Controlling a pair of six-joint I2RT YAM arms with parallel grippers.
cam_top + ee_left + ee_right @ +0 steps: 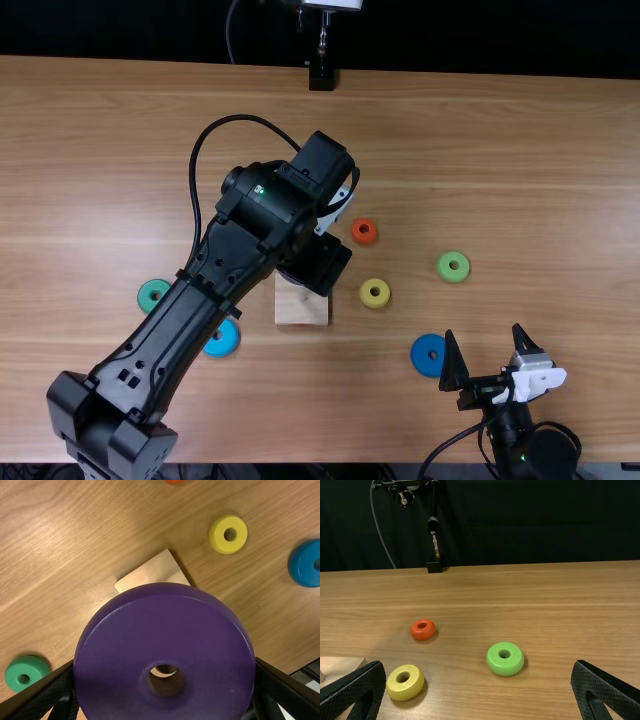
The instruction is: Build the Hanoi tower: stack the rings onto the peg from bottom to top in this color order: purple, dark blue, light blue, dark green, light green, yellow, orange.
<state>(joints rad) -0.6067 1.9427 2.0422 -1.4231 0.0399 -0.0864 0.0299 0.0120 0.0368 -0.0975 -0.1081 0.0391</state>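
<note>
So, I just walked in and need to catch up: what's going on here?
A two-armed robot is building a Hanoi tower. The left gripper holds the purple ring near the wooden base. The right gripper is open and empty. The dark blue ring, light blue ring, dark green ring, light green ring, yellow ring and orange ring lie unstacked.

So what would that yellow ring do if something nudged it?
The yellow ring would probably slide rather than roll, since it lies flat. Its thick, evenly round shape suggests it's stiff, and the smooth, slightly shiny surface may be slippery.
</note>
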